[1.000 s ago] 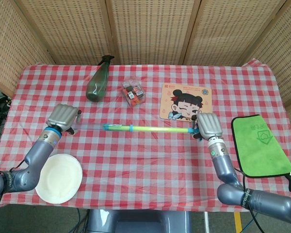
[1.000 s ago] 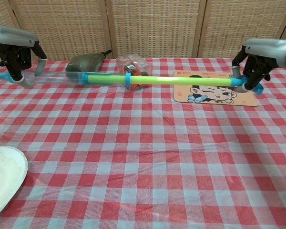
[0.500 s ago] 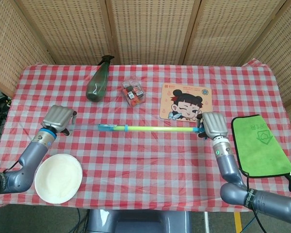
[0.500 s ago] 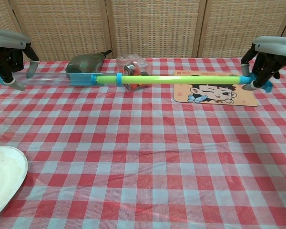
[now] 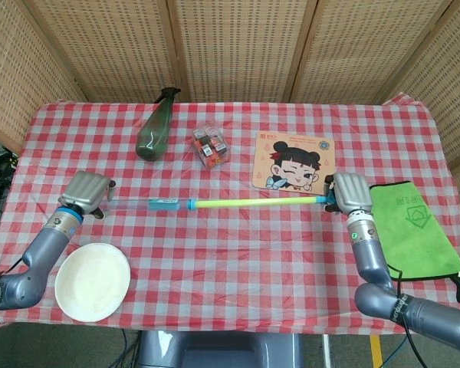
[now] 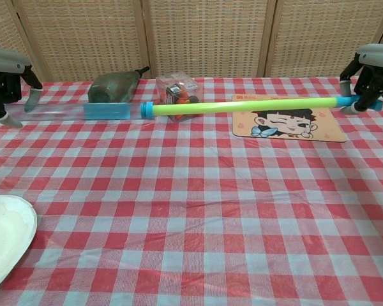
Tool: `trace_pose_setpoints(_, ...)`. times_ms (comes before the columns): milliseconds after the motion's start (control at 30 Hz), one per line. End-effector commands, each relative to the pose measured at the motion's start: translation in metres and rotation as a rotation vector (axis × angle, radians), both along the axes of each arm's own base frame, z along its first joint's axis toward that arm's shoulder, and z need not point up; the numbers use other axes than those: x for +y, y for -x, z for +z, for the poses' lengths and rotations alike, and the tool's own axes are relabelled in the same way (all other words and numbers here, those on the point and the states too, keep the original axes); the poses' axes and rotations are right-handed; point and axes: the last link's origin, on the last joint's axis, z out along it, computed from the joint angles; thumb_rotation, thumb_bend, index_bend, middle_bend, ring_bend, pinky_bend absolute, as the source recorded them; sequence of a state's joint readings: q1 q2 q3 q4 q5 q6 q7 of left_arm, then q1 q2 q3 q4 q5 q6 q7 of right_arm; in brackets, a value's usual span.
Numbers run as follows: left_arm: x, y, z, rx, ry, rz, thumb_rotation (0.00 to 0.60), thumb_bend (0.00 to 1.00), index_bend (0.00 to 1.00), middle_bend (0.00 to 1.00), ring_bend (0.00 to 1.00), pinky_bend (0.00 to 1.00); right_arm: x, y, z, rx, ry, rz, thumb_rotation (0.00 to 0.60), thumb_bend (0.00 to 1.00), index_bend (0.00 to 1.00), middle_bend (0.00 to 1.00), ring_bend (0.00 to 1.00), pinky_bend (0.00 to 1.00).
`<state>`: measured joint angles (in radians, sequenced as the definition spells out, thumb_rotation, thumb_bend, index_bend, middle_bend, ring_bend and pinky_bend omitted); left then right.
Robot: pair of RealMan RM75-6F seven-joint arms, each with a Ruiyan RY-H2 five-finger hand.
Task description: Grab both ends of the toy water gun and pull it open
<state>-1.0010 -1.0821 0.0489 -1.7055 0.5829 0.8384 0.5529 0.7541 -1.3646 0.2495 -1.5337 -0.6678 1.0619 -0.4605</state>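
Observation:
The toy water gun (image 5: 245,203) (image 6: 242,106) hangs stretched out above the checked tablecloth: a yellow-green tube with a blue collar (image 6: 147,109), then a clear rod with a blue block (image 5: 162,204) (image 6: 106,111) toward the left. My left hand (image 5: 87,191) (image 6: 6,76) grips the clear left end. My right hand (image 5: 349,192) (image 6: 372,71) grips the blue right end, beside the green cloth. In the chest view both hands sit at the frame's edges.
At the back lie a dark green bottle (image 5: 156,126), a clear box of small items (image 5: 211,146) and a cartoon mat (image 5: 293,159). A green cloth (image 5: 410,230) lies at the right edge, a white plate (image 5: 92,281) at front left.
Both hands have moved apart, left hand leftward and right hand rightward. The gun is longer: the yellow-green tube has slid right, away from the blue block.

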Motion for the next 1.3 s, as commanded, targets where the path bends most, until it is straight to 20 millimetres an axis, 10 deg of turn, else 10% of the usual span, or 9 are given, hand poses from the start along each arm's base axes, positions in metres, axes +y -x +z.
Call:
trace_pose_setpoints(33,0.000,0.002,-0.001,0.000,0.005,0.003,0.600,0.44,0.71,0.86,0.77,0.67,-0.002,0.003,0.002,0.001,0.007,-0.008,0.600,0.46,0.80,1.00,1.00,0.72)
trace_pose_setpoints(400,0.003,0.001,-0.005,-0.021,0.003,0.000,0.600,0.41,0.55,0.72,0.68,0.60,-0.003,0.008,0.004,0.010,0.015,-0.021,0.600,0.42,0.74,0.98,0.95,0.70)
trace_pose_setpoints(567,0.000,-0.001,-0.007,-0.030,0.010,-0.008,0.600,0.23,0.15,0.16,0.20,0.24,-0.001,0.016,0.004,0.062,0.001,-0.028,0.600,0.31,0.35,0.47,0.49,0.34)
trace_pose_setpoints(733,-0.007,-0.008,-0.011,-0.077,0.057,0.014,0.600,0.14,0.04,0.00,0.00,0.04,0.001,0.024,0.002,0.077,-0.066,-0.085,0.600,0.22,0.02,0.01,0.01,0.00)
trace_pose_setpoints(1133,-0.027,-0.004,-0.005,-0.234,0.012,0.020,0.600,0.13,0.03,0.00,0.00,0.00,0.008,0.032,0.007,0.064,-0.030,-0.076,0.600,0.20,0.00,0.00,0.00,0.00)
trace_pose_setpoints(1300,-0.065,0.027,0.006,-0.385,-0.123,-0.013,0.600,0.16,0.05,0.00,0.00,0.00,0.036,0.033,0.016,0.039,0.020,0.028,0.600,0.20,0.00,0.00,0.00,0.00)
